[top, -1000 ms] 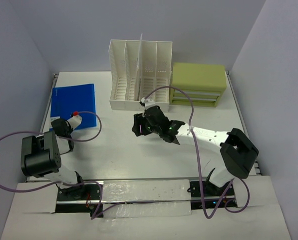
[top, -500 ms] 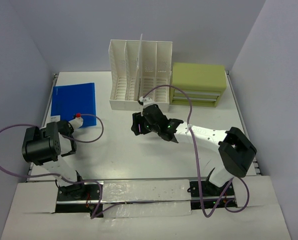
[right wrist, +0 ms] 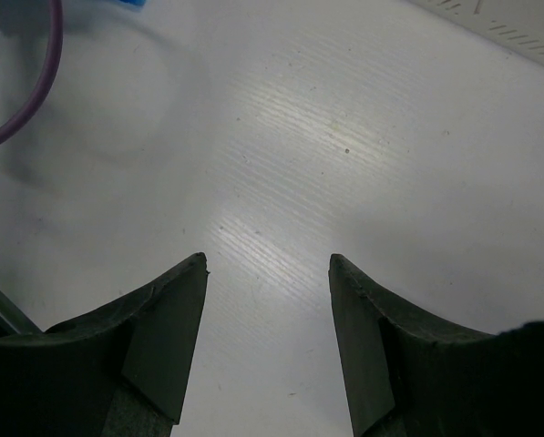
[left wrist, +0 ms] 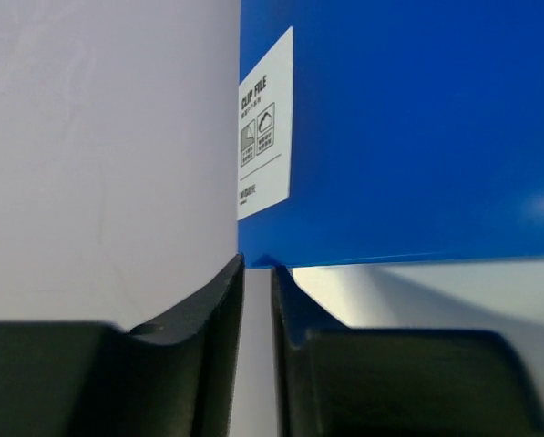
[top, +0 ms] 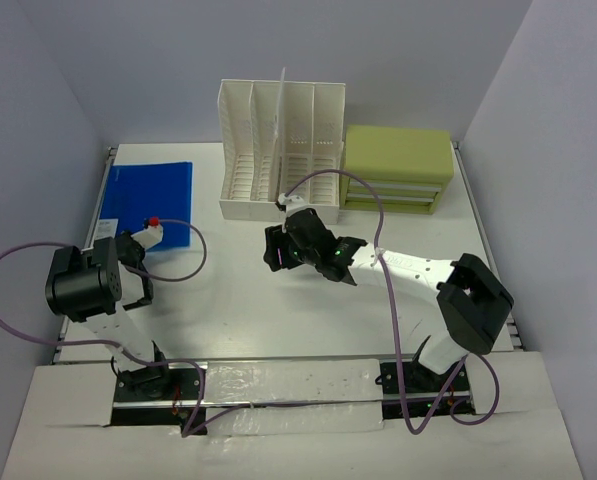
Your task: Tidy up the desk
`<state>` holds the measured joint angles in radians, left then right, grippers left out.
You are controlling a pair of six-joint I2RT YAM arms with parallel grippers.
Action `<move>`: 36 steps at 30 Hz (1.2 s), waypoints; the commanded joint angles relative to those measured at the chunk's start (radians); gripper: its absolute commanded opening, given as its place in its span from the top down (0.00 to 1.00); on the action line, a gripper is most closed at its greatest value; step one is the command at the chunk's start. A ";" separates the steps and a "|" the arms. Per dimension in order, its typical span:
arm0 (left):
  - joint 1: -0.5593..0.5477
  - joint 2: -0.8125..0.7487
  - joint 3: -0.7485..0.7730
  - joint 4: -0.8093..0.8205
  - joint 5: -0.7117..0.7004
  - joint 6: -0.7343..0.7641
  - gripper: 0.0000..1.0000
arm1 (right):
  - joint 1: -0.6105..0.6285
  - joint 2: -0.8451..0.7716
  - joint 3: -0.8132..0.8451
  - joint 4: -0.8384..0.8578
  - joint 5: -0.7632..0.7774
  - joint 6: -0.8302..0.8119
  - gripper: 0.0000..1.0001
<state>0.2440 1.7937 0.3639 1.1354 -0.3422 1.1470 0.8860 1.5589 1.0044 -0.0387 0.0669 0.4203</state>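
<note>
- The bench (top: pixel 228 300) is a wide white top that fills the space between pale lilac walls (top: pixel 38 120). Both arms are bolted at its near edge.
- A blue folder (top: pixel 153 190) lies tilted on the far left part of the bench, close to the left rail.
- In the left wrist view, a white label (left wrist: pixel 264 127) on the folder reads "CLIP FILE". It sits by the folder's left edge.
- The left claw (left wrist: pixel 256 264) is at the folder's near left corner. Its fingers (left wrist: pixel 212 337) are pressed almost together, with only a thin slit between them. The corner of the folder sits right in their tips.
- A white slotted file rack (top: pixel 278 150) stands at the far edge, around the middle of the bench. A thin pale sheet (top: pixel 281 90) sticks up out of one slot.
- A green drawer box (top: pixel 398 160) stands just beside the rack on its right.
- The right arm reaches across to the middle of the bench, in front of the rack.
- The right claw (right wrist: pixel 267 264) is spread wide, with nothing between its fingers. It hangs over bare bench, well apart from the folder.
- A purple cable (top: pixel 358 185) loops up from the right arm and passes in front of the drawer box. A second purple cable (top: pixel 3 300) curves round the left arm.
</note>
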 commanded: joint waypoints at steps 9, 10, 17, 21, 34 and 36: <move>-0.006 0.087 0.089 0.150 0.020 0.029 1.00 | 0.004 0.023 0.054 -0.011 0.028 -0.032 0.37; -0.006 0.092 0.091 0.149 0.020 0.030 1.00 | 0.004 0.024 0.055 -0.013 0.029 -0.033 0.37; 0.011 0.116 0.032 0.165 0.059 0.088 0.82 | 0.005 0.004 0.037 -0.015 0.043 -0.037 0.37; 0.041 0.124 0.010 0.153 0.094 0.108 0.70 | 0.005 0.000 0.031 -0.017 0.045 -0.038 0.37; 0.040 0.212 0.091 0.188 0.054 0.116 0.73 | 0.005 0.014 0.041 -0.023 0.042 -0.036 0.36; 0.040 0.219 0.096 0.195 0.052 0.111 0.74 | 0.004 0.017 0.040 -0.021 0.040 -0.034 0.37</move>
<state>0.2816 1.9976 0.4321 1.2522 -0.2916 1.2626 0.8860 1.5742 1.0130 -0.0656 0.0898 0.3985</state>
